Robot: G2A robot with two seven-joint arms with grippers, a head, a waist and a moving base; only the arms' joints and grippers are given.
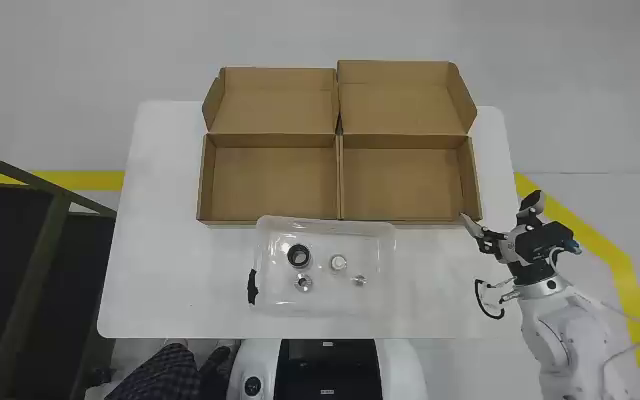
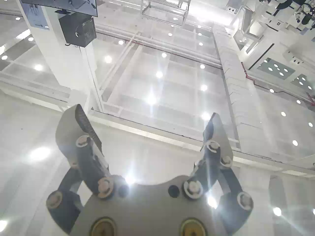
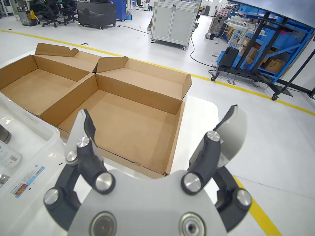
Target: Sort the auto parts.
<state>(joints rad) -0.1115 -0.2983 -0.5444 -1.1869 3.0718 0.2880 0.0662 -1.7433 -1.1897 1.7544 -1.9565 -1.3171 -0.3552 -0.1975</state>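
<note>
Four auto parts (image 1: 340, 262) — found them all lying in the clear tray (image 1: 372, 232) at the near middle of the white table (image 1: 160, 250). Made out a dark ring (image 1: 298, 257) on the far left, a pale round piece just to its right, a small metal piece (image 1: 303, 283) nearer than the ring, and a still smaller one (image 1: 359, 280) on the near right. None touching another. Noted a black piece (image 1: 252, 286) at the tray's near left edge; could not tell what.

Beyond the tray, saw the left box (image 1: 268, 180) and the right box (image 1: 405, 182), both of brown cardboard, standing side by side with walls touching and lids folded back toward the far edge. Found no part in either.

Spotted the right gripper (image 1: 476, 262) past the table's right side, level with the tray, its left fingertip just beside the right box's near right corner. From its own wrist, saw that gripper (image 3: 159, 111) aimed across the right box (image 3: 128, 121), fingers spread wide, nothing between them.

Found the left gripper (image 2: 146, 114) turned upward toward the ceiling (image 2: 172, 79), fingers likewise well apart and holding nothing. Could not place it over the table.
</note>
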